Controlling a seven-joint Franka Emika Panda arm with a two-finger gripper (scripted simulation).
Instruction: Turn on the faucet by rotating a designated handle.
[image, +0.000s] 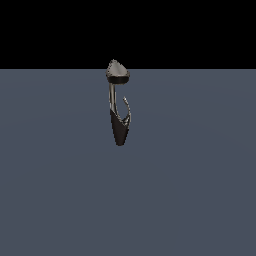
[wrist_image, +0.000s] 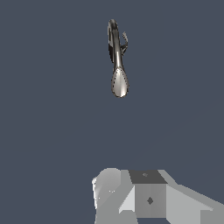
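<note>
The faucet (image: 118, 127) stands alone on a flat grey-blue floor (image: 200, 190) under a black backdrop. Its dark tapered body points down, a thin stem rises to a grey cap (image: 117, 70), and the curved handle (image: 127, 109) branches toward the exterior view's right.

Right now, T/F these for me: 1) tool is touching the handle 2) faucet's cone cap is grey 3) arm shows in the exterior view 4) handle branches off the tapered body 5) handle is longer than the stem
1) The tool touches the handle. False: in the wrist view the tool's body is well apart from the faucet.
2) The cone cap is grey. True.
3) The arm shows in the exterior view. False: only the faucet on the grey floor shows there.
4) The handle branches off the tapered body. True.
5) The handle is longer than the stem. False: it is shorter.
</note>
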